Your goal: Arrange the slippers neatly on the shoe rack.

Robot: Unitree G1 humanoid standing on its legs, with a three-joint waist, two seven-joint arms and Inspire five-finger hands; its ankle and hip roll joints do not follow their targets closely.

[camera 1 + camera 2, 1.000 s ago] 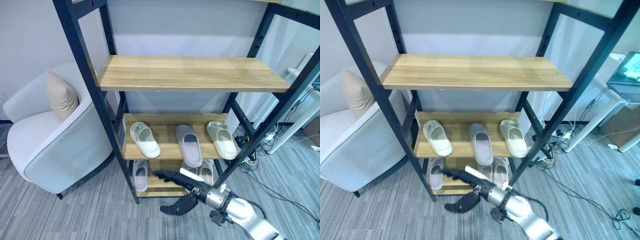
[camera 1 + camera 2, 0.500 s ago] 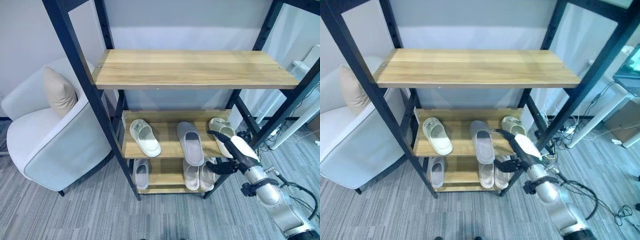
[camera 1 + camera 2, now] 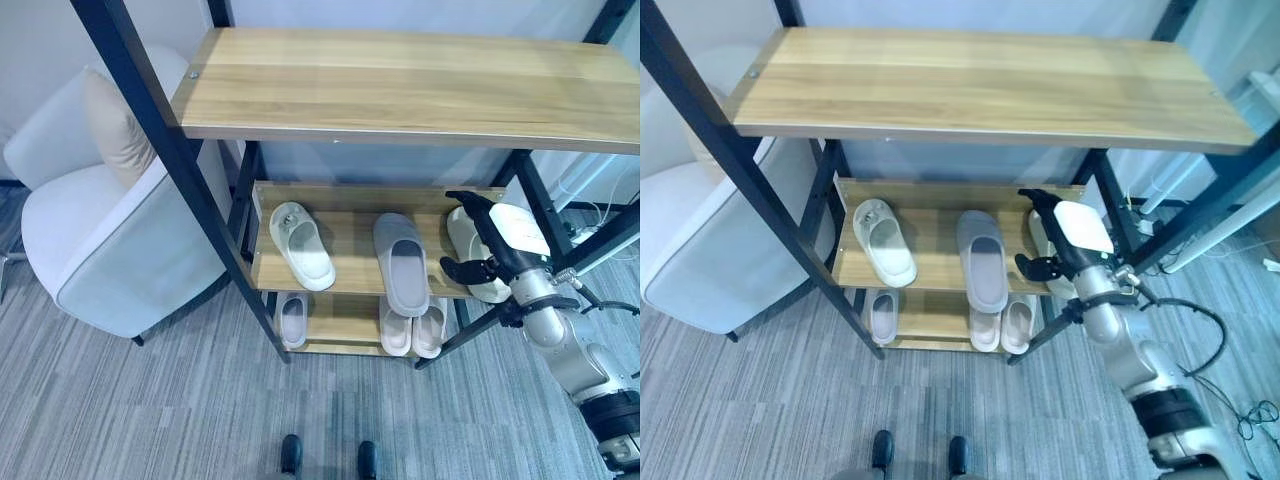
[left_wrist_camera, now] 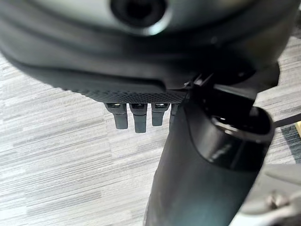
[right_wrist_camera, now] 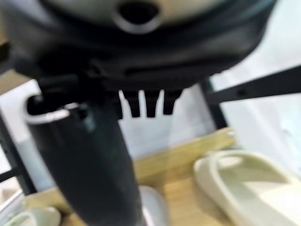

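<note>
At right of frame, the right hand [image 3: 487, 246], fingers spread and holding nothing, hovers over a cream slipper [image 5: 244, 188] on the shoe rack [image 3: 330, 285]. A grey slipper [image 3: 402, 263] lies mid-shelf. The left hand [image 4: 141, 110] hangs over carpet, fingers straight.

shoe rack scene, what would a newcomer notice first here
The dark right robot hand reaches in at the middle wooden shelf of the black-framed shoe rack, beside the cream slipper at its right end. A grey slipper lies mid-shelf, a white slipper to its left.
</note>
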